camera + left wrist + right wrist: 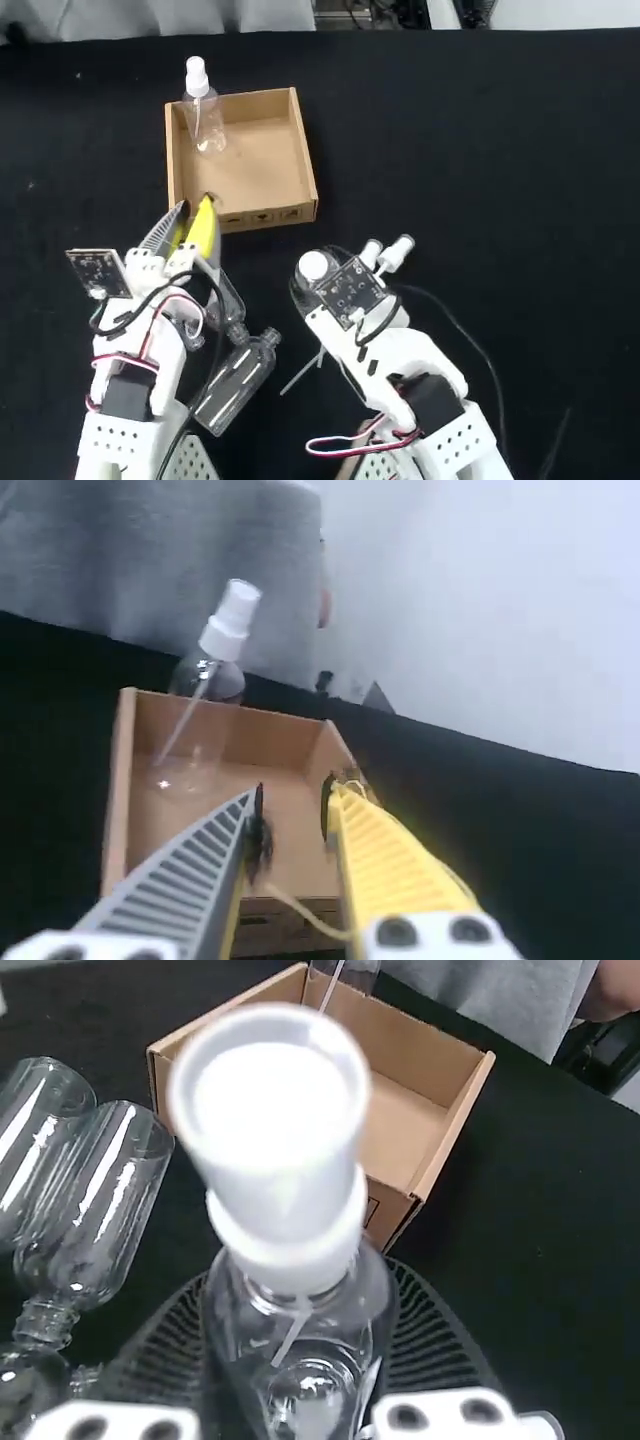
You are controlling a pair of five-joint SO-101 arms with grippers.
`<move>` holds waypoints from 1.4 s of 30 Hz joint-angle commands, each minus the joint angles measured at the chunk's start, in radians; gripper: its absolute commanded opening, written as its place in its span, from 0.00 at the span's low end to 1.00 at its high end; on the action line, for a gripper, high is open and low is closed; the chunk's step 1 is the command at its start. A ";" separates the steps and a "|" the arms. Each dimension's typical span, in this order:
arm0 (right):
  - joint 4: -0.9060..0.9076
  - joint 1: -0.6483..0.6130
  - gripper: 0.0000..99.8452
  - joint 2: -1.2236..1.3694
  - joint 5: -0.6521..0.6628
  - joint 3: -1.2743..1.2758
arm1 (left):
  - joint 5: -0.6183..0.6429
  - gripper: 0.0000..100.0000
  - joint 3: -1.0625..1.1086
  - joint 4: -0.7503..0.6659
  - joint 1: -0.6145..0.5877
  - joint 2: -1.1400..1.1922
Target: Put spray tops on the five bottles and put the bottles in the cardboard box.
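**Right gripper** (300,1360): clamped round the body of a bottle, ribbed fingers on either side.

**Held bottle** (313,267): clear, with a white spray top on. It stands about upright, so its long axis runs table to ceiling and its cap shows from above as a round disc. It is near the middle of the table (500,150), just off the box's near right corner.

**Cardboard box** (305,150): open-topped and shallow. It lies to the far left of the held bottle, with its near wall between the two. Judged from this, the right arm is the one placed to deliver: the bottle has to go away and leftward, clearing that wall.

**Boxed bottle** (205,118): spray top on, leaning in the box's far left corner. The rest of the box floor is free.

**Left gripper** (292,818): empty, with the grey and yellow fingers a little apart. It hangs over the near left part of the box, tips pointing away.

**Open bottles** (235,382): clear and without tops, lying on their sides on the near left of the table beside the left arm. One (228,300) is partly under that arm, and their exact count cannot be told.

**Loose spray tops** (400,246): two, white, just right of the held bottle.
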 commanded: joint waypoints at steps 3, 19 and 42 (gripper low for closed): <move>-0.012 0.026 0.05 -0.027 -0.054 -0.004 | -0.011 0.11 0.035 -0.006 -0.061 -0.011; -0.012 0.025 0.05 -0.028 -0.091 -0.010 | -0.011 0.11 0.039 0.057 -0.134 -0.008; -0.021 0.026 0.05 -0.028 -0.147 -0.019 | -0.137 0.10 0.039 0.275 -0.140 -0.009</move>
